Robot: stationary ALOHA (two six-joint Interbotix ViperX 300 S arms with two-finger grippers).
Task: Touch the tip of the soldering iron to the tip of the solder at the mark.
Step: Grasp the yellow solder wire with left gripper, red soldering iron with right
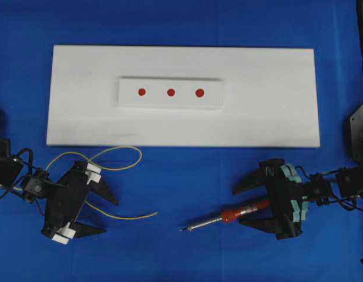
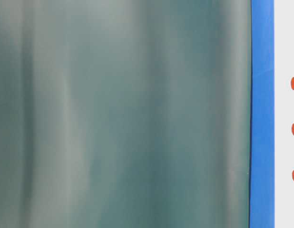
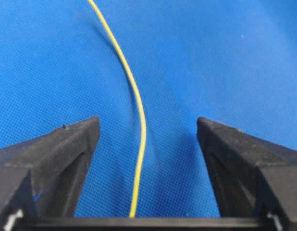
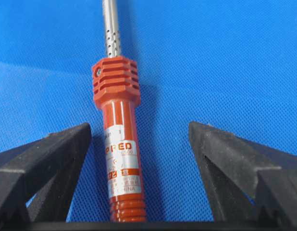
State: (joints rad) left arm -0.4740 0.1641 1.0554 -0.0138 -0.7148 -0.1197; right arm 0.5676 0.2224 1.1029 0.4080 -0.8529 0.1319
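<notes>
My left pincer (image 1: 102, 214) stands wide open around the solder (image 1: 120, 216), which lies on the blue counter (image 1: 181, 258) below the white board (image 1: 269, 117). In my left wrist view the yellow wire (image 3: 139, 144) runs up between the two fingers, touching neither. My right pincer (image 1: 252, 202) is just as open, straddling the handle of the soldering iron (image 1: 228, 215); its silver tip points left toward the free end of the wire, well apart from it. From my right wrist view the red handle (image 4: 122, 159) sits nearer my left finger (image 4: 52, 159) than the right one.

The solder looks very light and floppy. I judge it will bend and sway past wherever I pinch it, so I should take it close to the free end to steer the tip. The iron looks stiff and heavier at the handle; its smooth barrel may roll or slip, so the spot just behind the ribbed collar seems safest. The three red marks (image 1: 170, 92) wait on the raised strip (image 1: 128, 100), none reached yet.
</notes>
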